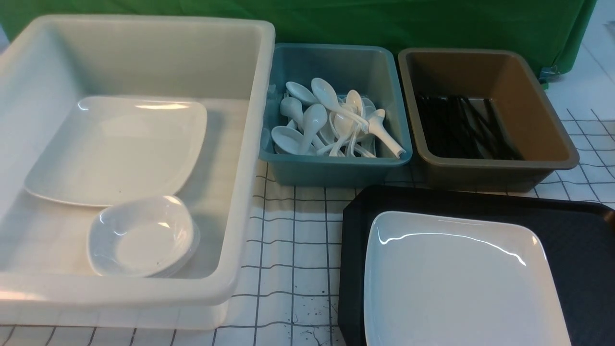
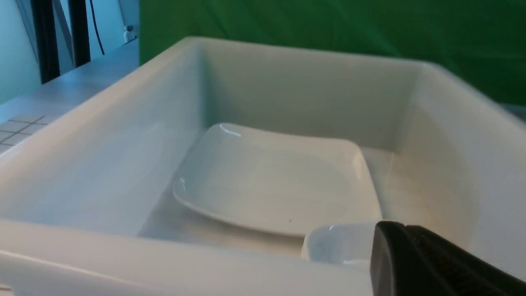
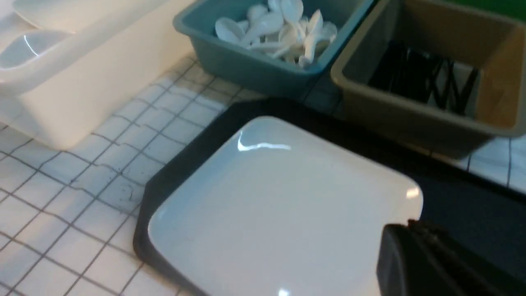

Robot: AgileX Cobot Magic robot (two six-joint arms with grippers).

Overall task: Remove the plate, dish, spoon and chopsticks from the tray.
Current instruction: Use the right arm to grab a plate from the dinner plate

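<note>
The plate (image 1: 456, 283), large, white and glossy, lies on the black tray (image 1: 581, 250) at the front right and covers most of its visible part. Nothing else shows on the tray. In the right wrist view my right gripper (image 3: 409, 225) is shut and empty, held well above the tray (image 3: 464, 205). My left gripper (image 2: 404, 227) is shut and empty, hanging at the near rim of the white tub (image 2: 123, 255). Several spoons (image 1: 331, 120) fill the teal bin (image 1: 336, 170). Black chopsticks (image 1: 466, 127) lie in the brown tub (image 1: 499, 175). Neither arm shows in the front view.
The big white tub (image 1: 250, 144) at the left holds another white plate with a dark speck (image 1: 120, 144) and a stack of small dishes (image 1: 141, 235). A white gridded tablecloth (image 1: 293, 250) runs between tub and tray. A green backdrop (image 1: 432, 24) stands behind.
</note>
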